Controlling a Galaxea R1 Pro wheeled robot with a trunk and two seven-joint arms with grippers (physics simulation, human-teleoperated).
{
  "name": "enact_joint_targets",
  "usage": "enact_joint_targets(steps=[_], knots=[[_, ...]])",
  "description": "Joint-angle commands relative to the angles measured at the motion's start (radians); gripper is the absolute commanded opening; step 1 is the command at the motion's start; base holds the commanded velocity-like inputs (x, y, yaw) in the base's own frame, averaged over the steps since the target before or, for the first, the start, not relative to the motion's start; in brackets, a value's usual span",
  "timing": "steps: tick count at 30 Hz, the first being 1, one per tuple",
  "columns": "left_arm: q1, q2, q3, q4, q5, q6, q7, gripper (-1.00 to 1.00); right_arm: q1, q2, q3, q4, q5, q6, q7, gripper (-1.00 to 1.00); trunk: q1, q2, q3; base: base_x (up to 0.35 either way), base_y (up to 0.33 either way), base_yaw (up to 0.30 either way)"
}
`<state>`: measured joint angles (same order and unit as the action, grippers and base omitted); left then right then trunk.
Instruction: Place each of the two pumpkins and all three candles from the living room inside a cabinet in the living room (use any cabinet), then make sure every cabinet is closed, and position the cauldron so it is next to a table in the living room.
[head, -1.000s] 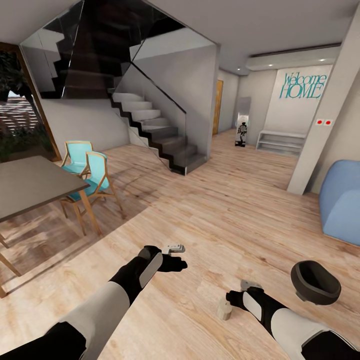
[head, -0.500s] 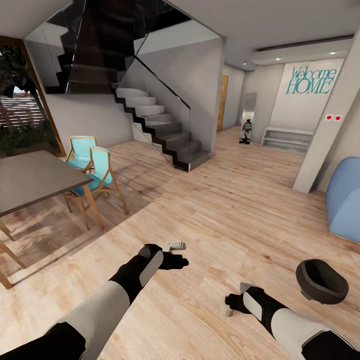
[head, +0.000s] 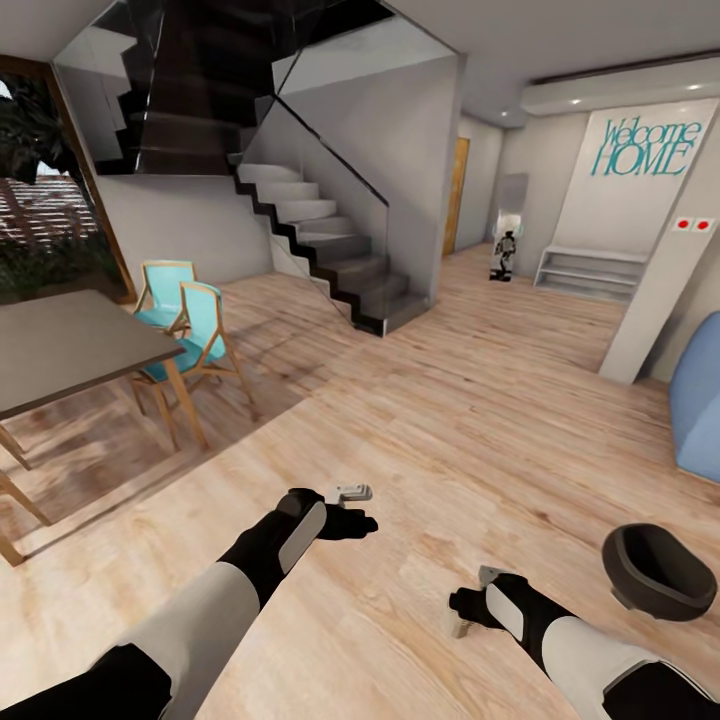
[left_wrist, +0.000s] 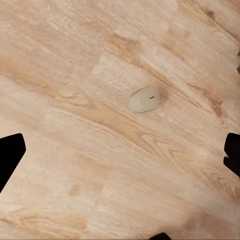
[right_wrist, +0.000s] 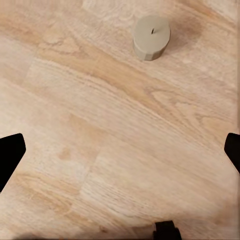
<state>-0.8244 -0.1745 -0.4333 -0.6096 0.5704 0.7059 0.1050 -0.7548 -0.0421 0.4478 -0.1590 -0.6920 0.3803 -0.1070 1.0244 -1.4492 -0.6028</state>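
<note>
Both tools hang spread wide and empty over the plank floor (head: 480, 420): the left tool (head: 352, 508) and the right tool (head: 470, 610). A candle (right_wrist: 151, 37) stands upright just beside the right tool; the cauldron (head: 657, 571) sits on the floor near that candle

Light wood plank floor (head: 430, 420), carrying the loose things

A grey-tan candle (right_wrist: 151, 37) stood upright on the planks; the black cauldron (head: 655, 572) sat on them near the blue sofa (head: 700, 400).
</note>
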Motion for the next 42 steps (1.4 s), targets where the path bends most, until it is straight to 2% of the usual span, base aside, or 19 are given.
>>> enact_joint_targets(steps=[1, 10, 19, 42], knots=[[-0.001, 0.000, -0.003, -0.001, 0.011, 0.003, 0.010, 1.00, 0.000, -0.001, 0.008, -0.004, -0.011, 0.003, -0.007, 1.00, 0.004, -0.008, -0.006, 0.280, -0.213, 0.003], [-0.001, 0.000, -0.003, -0.001, 0.011, 0.003, 0.010, 1.00, 0.000, -0.001, 0.008, -0.004, -0.011, 0.002, -0.005, 1.00, 0.039, -0.071, -0.048, 0.272, -0.236, -0.047], [-0.001, 0.000, -0.004, -0.001, 0.011, 0.003, 0.011, 1.00, 0.000, 0.001, 0.008, -0.004, -0.011, 0.002, -0.005, 1.00, 0.073, -0.134, -0.078, 0.253, -0.241, -0.021], [-0.001, 0.000, -0.002, -0.007, 0.012, 0.002, 0.010, 1.00, 0.000, 0.002, 0.012, -0.004, -0.010, 0.000, -0.004, 1.00, 0.162, -0.295, -0.162, 0.012, -0.011, 0.074]])
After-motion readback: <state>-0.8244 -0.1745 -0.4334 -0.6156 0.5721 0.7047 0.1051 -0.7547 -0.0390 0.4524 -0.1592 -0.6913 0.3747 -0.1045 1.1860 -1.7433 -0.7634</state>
